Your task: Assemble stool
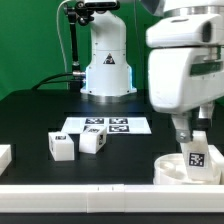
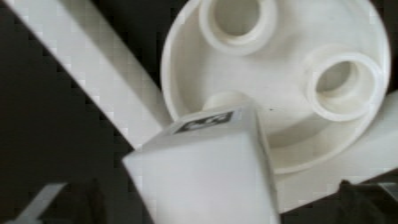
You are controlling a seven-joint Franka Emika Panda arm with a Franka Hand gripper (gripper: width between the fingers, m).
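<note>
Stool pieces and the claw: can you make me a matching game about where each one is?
Things:
1. round seat
2. two loose legs
3. marker board
4. claw

Places or states:
A. lying flat in front of the robot's base
B. open, just above the standing leg
C. near the front edge, on the exterior view's right
D. side by side on the table, on the exterior view's left of the seat

Pairs: 1-C, 2-D, 3-A, 4-B

Robotics lab: marker board (image 1: 106,125) on black table (image 1: 30,115)
</note>
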